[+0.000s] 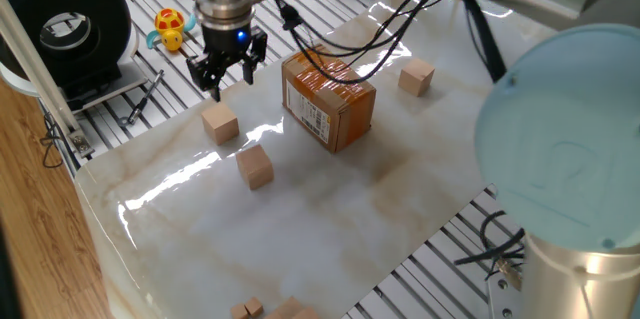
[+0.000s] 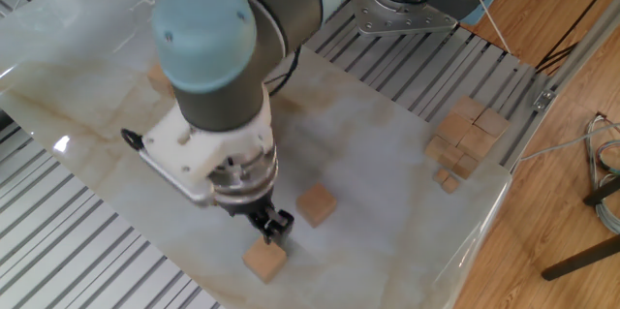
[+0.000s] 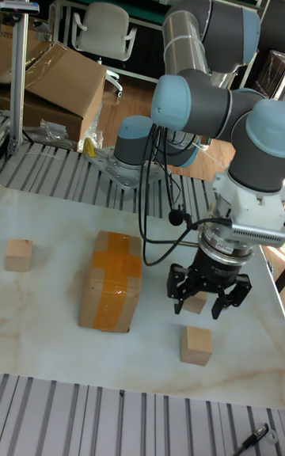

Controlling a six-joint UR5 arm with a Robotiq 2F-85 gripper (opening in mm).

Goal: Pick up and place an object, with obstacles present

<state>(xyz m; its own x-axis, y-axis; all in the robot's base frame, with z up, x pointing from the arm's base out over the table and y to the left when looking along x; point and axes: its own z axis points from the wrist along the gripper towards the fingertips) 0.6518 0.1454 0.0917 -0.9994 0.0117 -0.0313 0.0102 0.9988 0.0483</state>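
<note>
In one fixed view the hand (image 1: 226,71) hangs over the far-left part of the marble bench (image 1: 330,209), its fingers spread apart with nothing between them. The nearest wooden cube (image 1: 220,122) sits on the bench just below and toward the camera from the fingertips, apart from them. A second cube (image 1: 255,167) lies nearer the camera, a third cube (image 1: 416,78) far off past the taped cardboard box (image 1: 328,97), which stands to the right of the hand. A red and yellow toy turtle (image 1: 171,29) rests on the slatted surface behind.

In the other fixed view the arm's wrist covers much of the scene and hides the box. The hand (image 2: 268,228) points down just above the cube (image 2: 264,259), nearly over it but slightly to the far side; the second cube (image 2: 317,204) lies just beside to the right. A loose pile of spare blocks (image 2: 465,144) sits at the bench's right edge.

In the tall fixed view the hand (image 3: 207,290) is open, and a cube partly shows between and behind its fingers; another cube (image 3: 195,345) lies in front.

The target being a cube, it has no long axis; its faces look turned a little relative to the bench edge, so the coming move probably needs a short shift over the cube, then a straight descent.
</note>
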